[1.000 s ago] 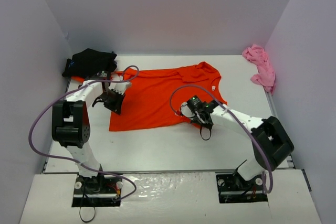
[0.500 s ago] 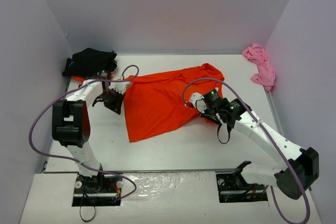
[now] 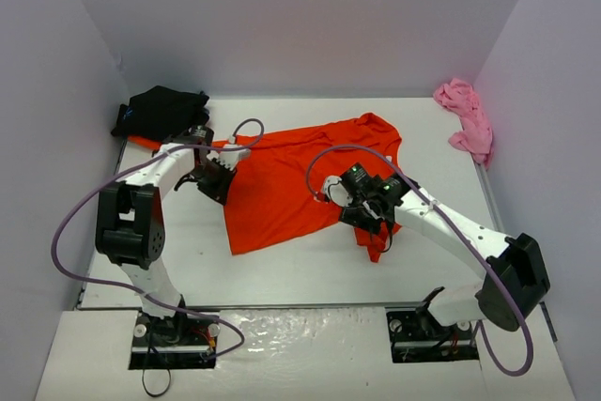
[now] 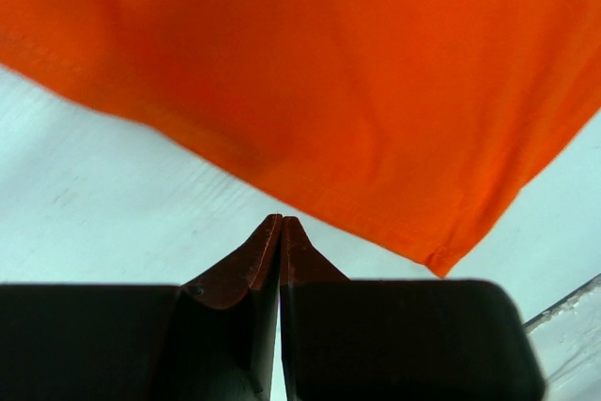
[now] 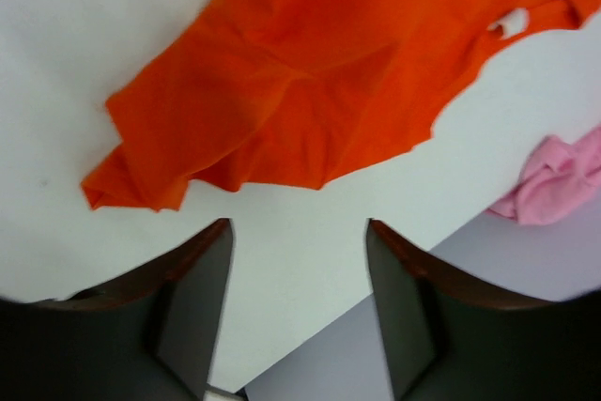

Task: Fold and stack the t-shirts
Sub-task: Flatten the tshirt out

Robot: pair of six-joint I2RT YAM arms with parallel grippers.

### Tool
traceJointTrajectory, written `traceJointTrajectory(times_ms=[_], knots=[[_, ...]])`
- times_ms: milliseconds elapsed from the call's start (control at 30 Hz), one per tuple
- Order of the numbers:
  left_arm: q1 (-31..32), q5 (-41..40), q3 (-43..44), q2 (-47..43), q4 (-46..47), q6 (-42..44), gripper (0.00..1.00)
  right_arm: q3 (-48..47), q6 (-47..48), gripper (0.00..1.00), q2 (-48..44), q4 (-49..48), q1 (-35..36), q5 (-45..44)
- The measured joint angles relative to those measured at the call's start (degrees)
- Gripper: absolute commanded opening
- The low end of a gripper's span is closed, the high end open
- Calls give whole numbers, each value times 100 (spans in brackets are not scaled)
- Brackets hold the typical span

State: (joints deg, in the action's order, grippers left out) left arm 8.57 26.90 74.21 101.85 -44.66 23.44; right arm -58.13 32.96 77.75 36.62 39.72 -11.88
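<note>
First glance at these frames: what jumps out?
The bright orange-red t-shirt, rumpled across the middle of the white table, grabs the eye first. The right gripper hangs open and empty at the shirt's near right edge, and the left gripper is shut at its left side. A black t-shirt is bunched in the far left corner, and a pink t-shirt lies against the far right wall.
</note>
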Motion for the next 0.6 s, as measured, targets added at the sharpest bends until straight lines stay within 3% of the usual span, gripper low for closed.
traceJointTrajectory(times_ms=[33,100,167,367,600], knots=[[103,10,13,-20,-10,10,0,-41,-2,44,-25,-100,-29,-121],[326,55,86,-25,-49,25,0,-68,7,26,-4,-307,-161,-284],[538,125,210,-12,-114,39,0,-67,5,0,144,-452,-381,-373],[747,299,676,330,-219,53,0,-41,10,0,988,-753,-832,-429],[751,347,609,543,-241,39,0,44,10,0,1120,-914,-989,-411]])
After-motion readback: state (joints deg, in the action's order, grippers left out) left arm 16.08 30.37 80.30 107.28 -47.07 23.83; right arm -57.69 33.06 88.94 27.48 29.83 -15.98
